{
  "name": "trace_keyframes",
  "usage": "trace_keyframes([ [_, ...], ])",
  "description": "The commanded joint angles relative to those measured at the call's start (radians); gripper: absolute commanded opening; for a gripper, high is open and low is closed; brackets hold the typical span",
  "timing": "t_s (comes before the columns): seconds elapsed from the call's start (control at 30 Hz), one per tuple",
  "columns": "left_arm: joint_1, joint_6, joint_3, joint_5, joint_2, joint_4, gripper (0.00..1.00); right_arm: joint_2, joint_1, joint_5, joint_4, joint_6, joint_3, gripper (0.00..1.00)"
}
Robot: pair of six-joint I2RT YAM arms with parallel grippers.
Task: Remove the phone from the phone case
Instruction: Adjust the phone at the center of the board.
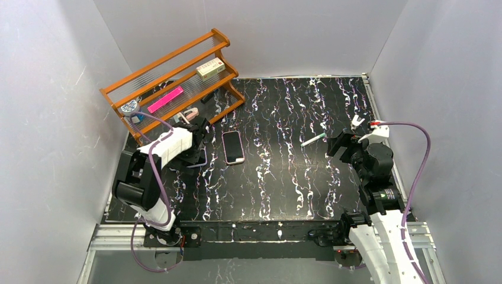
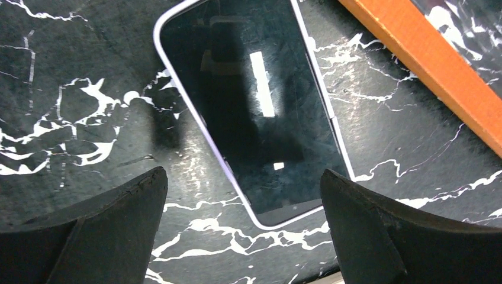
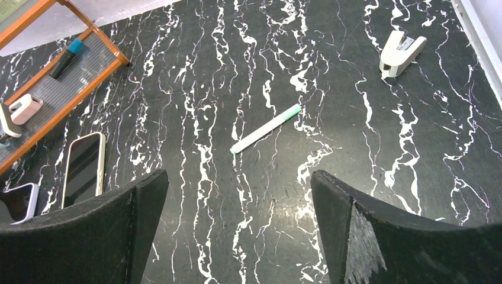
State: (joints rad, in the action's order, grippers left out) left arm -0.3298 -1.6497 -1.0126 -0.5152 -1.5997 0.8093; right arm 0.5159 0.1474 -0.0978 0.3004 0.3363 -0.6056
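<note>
Two phones (image 3: 84,168) (image 3: 18,201), one pen (image 3: 264,128), one stapler (image 3: 401,52), one rack (image 2: 438,62)

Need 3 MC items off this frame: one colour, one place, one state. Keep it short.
1. What colour is the rim of the left phone, which lies below the left gripper?
A. Lavender
B. Red
C. Green

2. Where does the pen lie?
A. On top of the left phone
B. On the table, between the central phone and the right gripper
C. In the left gripper

3. What state is the left gripper in?
A. Open, holding nothing
B. Shut on the left phone
C. Shut on the pen

Key:
1 A: the left wrist view shows a pale lavender edge round the dark screen.
2 B: the top view shows it flat on the marble, right of the central phone.
3 A: its fingers stand wide apart and the phone lies free on the table below them.
</note>
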Motion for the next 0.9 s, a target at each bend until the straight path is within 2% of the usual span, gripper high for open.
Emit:
trace_keyframes([
  [0.0, -0.002, -0.098, -0.058, -0.071, -0.036, -0.005, 0.98, -0.013, 0.01, 0.01, -0.061, -0.017, 0.007, 0.99],
  [0.17, -0.002, -0.125, -0.114, -0.081, -0.1, 0.01, 0.98, -0.012, 0.015, 0.011, -0.061, -0.02, 0.007, 0.99],
  [0.53, -0.003, -0.238, -0.196, -0.04, -0.214, 0.181, 0.98, -0.022, 0.03, 0.007, -0.055, -0.029, 0.001, 0.99],
  [0.73, -0.001, -0.229, -0.218, -0.034, -0.245, 0.238, 0.98, -0.024, 0.043, 0.006, -0.061, -0.029, 0.005, 0.99],
  [0.87, -0.001, -0.219, -0.19, 0.011, -0.265, 0.213, 0.98, -0.026, 0.056, -0.001, -0.063, -0.036, 0.003, 0.99],
])
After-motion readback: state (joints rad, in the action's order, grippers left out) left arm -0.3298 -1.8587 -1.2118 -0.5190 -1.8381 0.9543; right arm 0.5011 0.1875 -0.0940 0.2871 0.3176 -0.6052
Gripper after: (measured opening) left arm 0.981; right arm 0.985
